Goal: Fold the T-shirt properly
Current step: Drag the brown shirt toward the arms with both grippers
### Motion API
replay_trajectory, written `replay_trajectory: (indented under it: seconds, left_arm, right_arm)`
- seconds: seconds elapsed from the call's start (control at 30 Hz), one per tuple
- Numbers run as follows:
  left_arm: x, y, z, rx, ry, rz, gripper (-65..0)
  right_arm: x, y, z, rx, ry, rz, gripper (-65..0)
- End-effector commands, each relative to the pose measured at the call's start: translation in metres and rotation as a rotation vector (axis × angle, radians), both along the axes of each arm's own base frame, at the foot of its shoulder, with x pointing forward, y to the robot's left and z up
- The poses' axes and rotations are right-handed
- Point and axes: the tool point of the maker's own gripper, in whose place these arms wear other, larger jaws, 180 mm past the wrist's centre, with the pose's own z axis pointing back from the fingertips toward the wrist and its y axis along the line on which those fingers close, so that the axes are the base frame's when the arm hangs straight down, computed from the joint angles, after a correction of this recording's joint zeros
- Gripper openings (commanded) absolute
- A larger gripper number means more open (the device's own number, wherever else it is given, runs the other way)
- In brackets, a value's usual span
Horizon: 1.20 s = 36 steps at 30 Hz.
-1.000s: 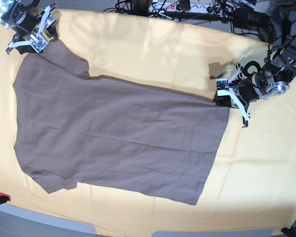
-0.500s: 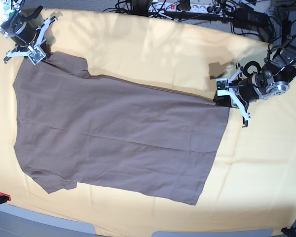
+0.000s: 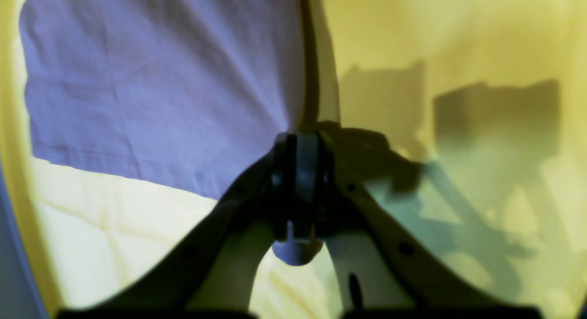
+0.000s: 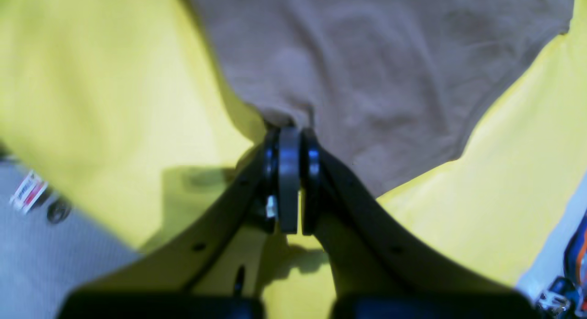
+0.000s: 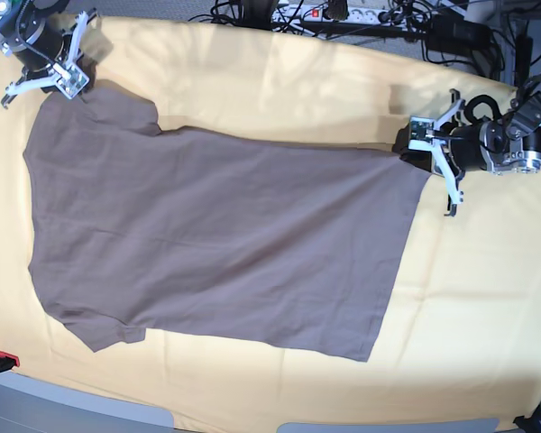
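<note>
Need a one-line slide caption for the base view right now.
Both grippers, left gripper and right gripper, pinch the far side of the T-shirt on yellow cloth.

1. Counter (image 5: 487, 298), wide, draped edge to edge in a pale yellow cloth (image 5: 279, 81); cloth smooth, faint creases, patchy light and shadow across the far half.
2. Grey counter edge (image 5: 81, 406) shows bare below the cloth along the near side.
3. Taupe T-shirt (image 5: 225, 244) lies on the cloth, far side held up, spread lengthwise; hem toward the view's right, sleeves and shoulders toward its left. Fabric lightly creased.
4. Far sleeve reaches the cloth's far left corner; near sleeve lies close to the near edge.
5. Small red object (image 5: 7, 360) sits at the near left corner, by the cloth's edge.
6. Cables and a power strip (image 5: 334, 13) lie beyond the far edge.
</note>
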Motion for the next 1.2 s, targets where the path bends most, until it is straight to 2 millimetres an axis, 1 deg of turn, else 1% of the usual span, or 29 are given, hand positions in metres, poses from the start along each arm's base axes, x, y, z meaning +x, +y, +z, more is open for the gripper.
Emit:
replay_trajectory:
  seconds: [0.0,0.13,0.17,0.3,0.4,0.6,0.73,0.8,0.9,0.97,1.07,1.17]
  left_arm:
    - [0.001,0.004,0.012,0.005,-0.004,-0.012,-65.0]
    - [-0.023,0.008,0.018,0.018,0.095,-0.066,-65.0]
    - [-0.027,0.007,0.020,0.012,0.101,-0.079,-65.0]
    - [-0.035,0.002,0.031,-0.019,0.108,-0.114,-65.0]
    - [-0.040,0.001,0.034,-0.026,0.116,-0.128,-65.0]
    - [-0.044,0.005,0.035,-0.018,0.130,-0.124,-65.0]
    - [-0.054,0.006,0.035,-0.017,0.159,-0.127,-65.0]
    - [-0.064,0.007,0.035,-0.007,0.180,-0.140,-65.0]
    - [-0.079,0.008,0.038,0.007,0.209,-0.164,-65.0]
    - [-0.085,0.007,0.041,0.013,0.216,-0.180,-65.0]
    - [-0.092,0.006,0.045,0.024,0.220,-0.200,-65.0]
    - [-0.092,0.009,0.046,0.046,0.215,-0.202,-65.0]
  right_arm:
    - [-0.003,0.000,0.005,-0.014,0.003,0.016,-65.0]
    - [-0.022,0.000,0.002,-0.029,0.057,0.004,-65.0]
    - [-0.026,-0.001,0.001,-0.035,0.070,-0.003,-65.0]
    - [-0.045,-0.002,0.002,-0.060,0.124,-0.022,-65.0]
    - [-0.060,-0.003,0.001,-0.065,0.164,-0.037,-65.0]
    - [-0.085,-0.010,-0.003,-0.088,0.233,-0.092,-65.0]
    - [-0.101,-0.012,-0.006,-0.098,0.283,-0.098,-65.0]
    - [-0.105,-0.013,-0.006,-0.101,0.293,-0.105,-65.0]
    - [-0.108,-0.020,-0.006,-0.129,0.308,-0.140,-65.0]
    - [-0.110,-0.022,-0.007,-0.138,0.316,-0.146,-65.0]
    - [-0.110,-0.022,-0.007,-0.139,0.316,-0.146,-65.0]
    - [-0.112,-0.024,-0.007,-0.149,0.328,-0.151,-65.0]
